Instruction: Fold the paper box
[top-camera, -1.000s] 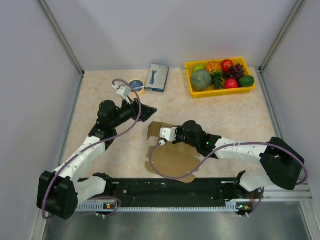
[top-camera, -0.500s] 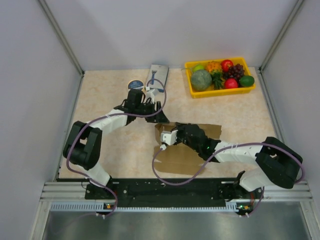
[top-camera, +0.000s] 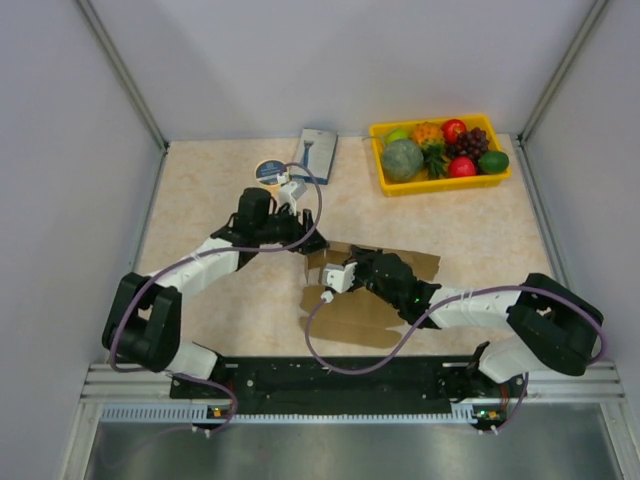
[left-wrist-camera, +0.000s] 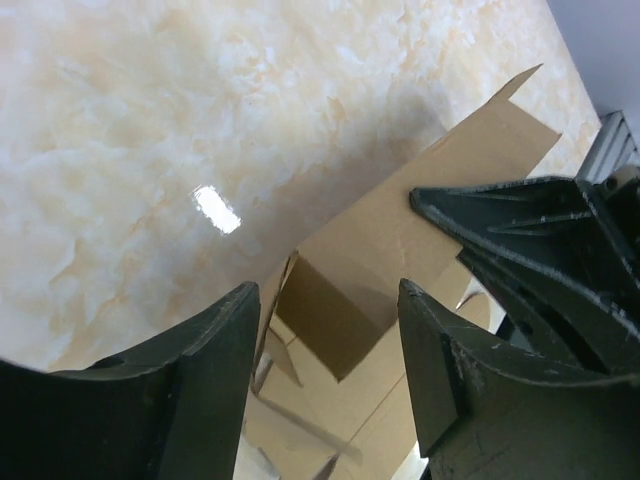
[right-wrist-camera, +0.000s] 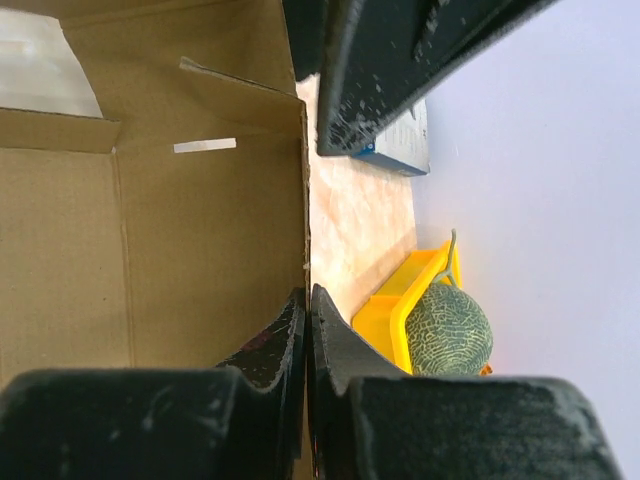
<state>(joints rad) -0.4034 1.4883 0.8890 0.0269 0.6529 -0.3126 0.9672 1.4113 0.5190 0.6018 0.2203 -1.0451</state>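
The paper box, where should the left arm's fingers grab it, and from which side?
Probably the raised flap of the paper box, pinched at its top edge from above on the left. It stands up off the table, so the open left gripper can straddle the thin card; the flat panels offer no edge. The right gripper pinches another wall.

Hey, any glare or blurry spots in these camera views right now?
Left wrist view: a small bright glare patch on the table; the paper box sharp. Right wrist view: the right gripper's fingers dark, blurred near the lens. Top external view: even light, no glare.
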